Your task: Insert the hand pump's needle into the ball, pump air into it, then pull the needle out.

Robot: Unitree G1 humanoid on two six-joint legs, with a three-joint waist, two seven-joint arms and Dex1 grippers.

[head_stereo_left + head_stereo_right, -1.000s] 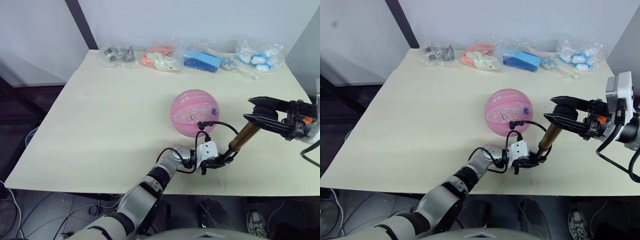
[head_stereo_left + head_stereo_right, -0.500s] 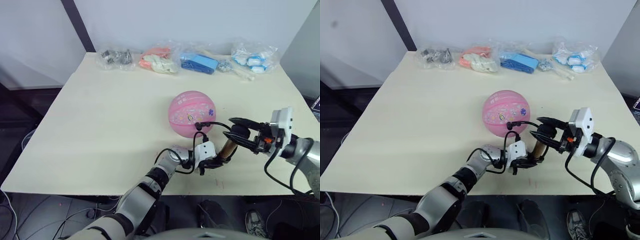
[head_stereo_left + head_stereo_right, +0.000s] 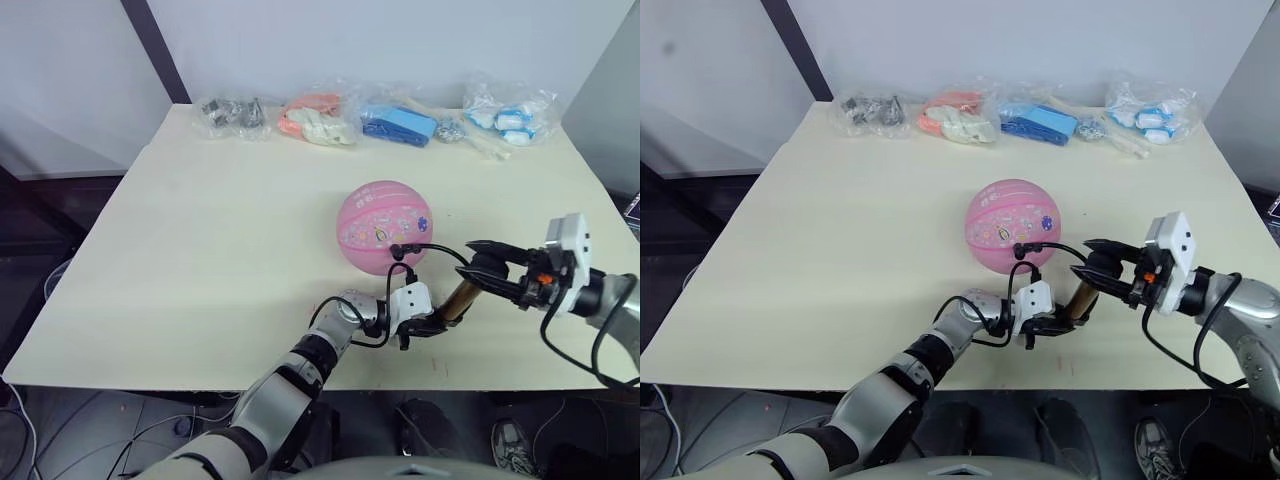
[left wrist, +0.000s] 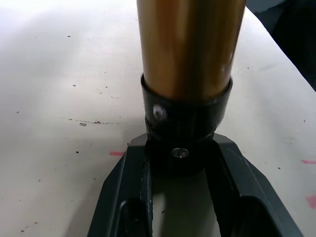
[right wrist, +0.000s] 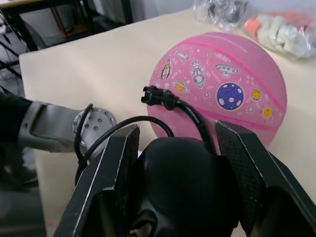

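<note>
Needle fitting (image 5: 158, 95) seated in the ball (image 3: 386, 226), left gripper (image 3: 428, 325) clamping the hand pump (image 3: 460, 298) base, right gripper (image 3: 1092, 271) spread around its T-handle (image 5: 185, 190); pumping and withdrawal apparently remain.

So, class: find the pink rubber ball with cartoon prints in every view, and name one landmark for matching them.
Left eye view: pink rubber ball, right of centre on the table.
Right eye view: near centre.
Left wrist view: the ball is not in it.
Right wrist view: upper middle, beyond the right tool.
Shared landmark: the black hose fitting against the ball.
</note>
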